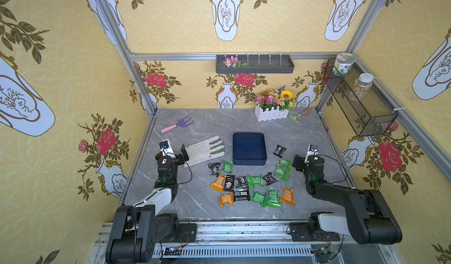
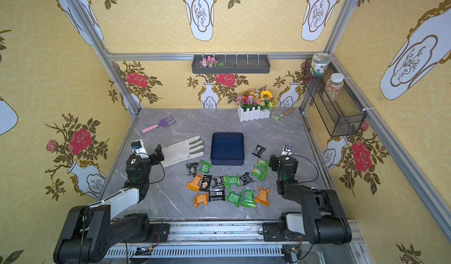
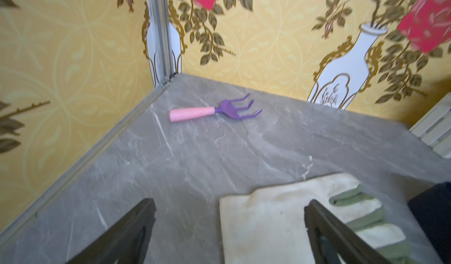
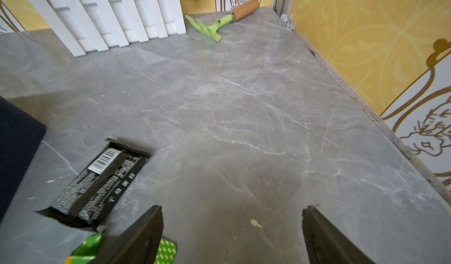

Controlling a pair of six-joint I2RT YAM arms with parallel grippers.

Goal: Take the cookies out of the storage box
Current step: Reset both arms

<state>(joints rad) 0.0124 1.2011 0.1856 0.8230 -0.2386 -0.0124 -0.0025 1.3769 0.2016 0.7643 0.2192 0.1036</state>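
The dark blue storage box point(image 1: 249, 148) point(image 2: 227, 148) sits open mid-table, and its inside looks bare. Several cookies in black, green and orange wrappers lie on the table in front of it point(image 1: 255, 181) point(image 2: 231, 181). One black packet point(image 1: 279, 150) point(image 4: 97, 182) lies to the right of the box. My left gripper point(image 1: 183, 153) point(image 3: 229, 201) is open over the cuff of a glove, holding nothing. My right gripper point(image 1: 298, 162) point(image 4: 231, 209) is open above bare table, with green packets point(image 1: 283, 168) point(image 4: 166, 250) just beside one finger.
A white glove point(image 1: 205, 150) lies left of the box. At the back are a purple hand rake point(image 1: 177, 125), a white fence planter with flowers point(image 1: 272, 112) and a green rake point(image 1: 299, 115). A wire basket point(image 1: 358, 99) hangs on the right wall.
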